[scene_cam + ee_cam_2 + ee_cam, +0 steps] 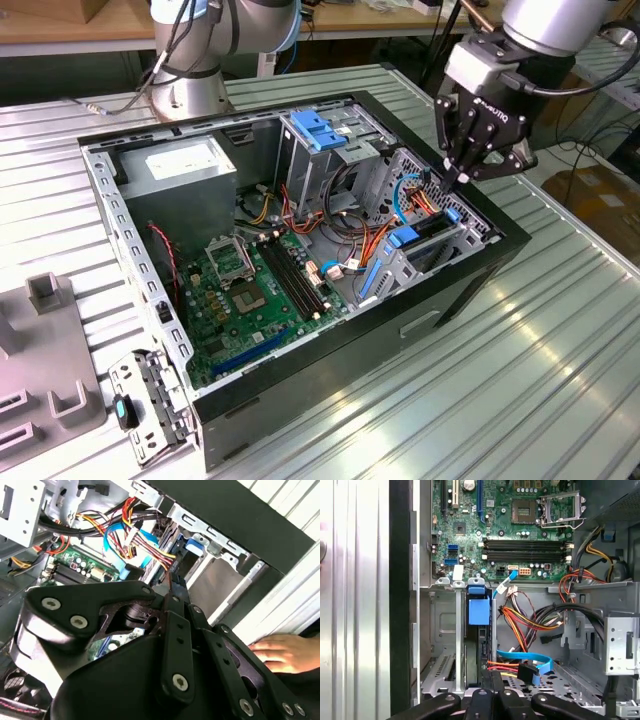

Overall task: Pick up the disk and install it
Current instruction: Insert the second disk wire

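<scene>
The disk (430, 234) stands on edge in the metal bay at the case's front corner, on the exterior view's right, with blue rail tabs at its ends. In the first wrist view the disk (480, 647) is a dark narrow edge below a blue tab (479, 611). My gripper (461, 178) hangs just above the bay's far end, its fingers pressed together with nothing between them. In the second wrist view the fingertips (172, 582) point down at the disk's slot beside the blue tab (193, 545). Whether they touch the disk I cannot tell.
The open computer case (470, 285) lies on a ribbed metal table. Inside are the motherboard (245, 290), a grey power-supply box (185, 165), a tall cage with a blue cap (322, 130) and loose cables (525, 617). A person's hand (280, 652) rests outside the case.
</scene>
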You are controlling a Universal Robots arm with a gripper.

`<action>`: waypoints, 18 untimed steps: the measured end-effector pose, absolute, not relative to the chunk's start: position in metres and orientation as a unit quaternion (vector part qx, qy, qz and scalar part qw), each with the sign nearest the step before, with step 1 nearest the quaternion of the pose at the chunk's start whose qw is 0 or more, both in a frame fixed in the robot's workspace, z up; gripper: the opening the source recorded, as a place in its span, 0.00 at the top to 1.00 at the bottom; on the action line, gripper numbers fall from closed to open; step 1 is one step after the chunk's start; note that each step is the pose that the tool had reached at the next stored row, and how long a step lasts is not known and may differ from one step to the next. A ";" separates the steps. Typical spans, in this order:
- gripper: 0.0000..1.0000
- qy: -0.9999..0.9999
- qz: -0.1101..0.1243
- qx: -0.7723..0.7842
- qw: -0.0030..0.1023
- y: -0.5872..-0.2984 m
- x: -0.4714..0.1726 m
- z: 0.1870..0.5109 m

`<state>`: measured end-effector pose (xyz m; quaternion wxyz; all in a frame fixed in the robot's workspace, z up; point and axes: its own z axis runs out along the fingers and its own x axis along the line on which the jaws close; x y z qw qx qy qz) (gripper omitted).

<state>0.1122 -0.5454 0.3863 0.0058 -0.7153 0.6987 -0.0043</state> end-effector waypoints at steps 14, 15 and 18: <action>0.89 0.698 -0.012 -0.716 -0.011 -0.505 0.111 0.396; 0.89 0.698 -0.013 -0.716 -0.012 -0.503 0.112 0.396; 0.89 0.697 -0.020 -0.716 -0.019 -0.500 0.113 0.396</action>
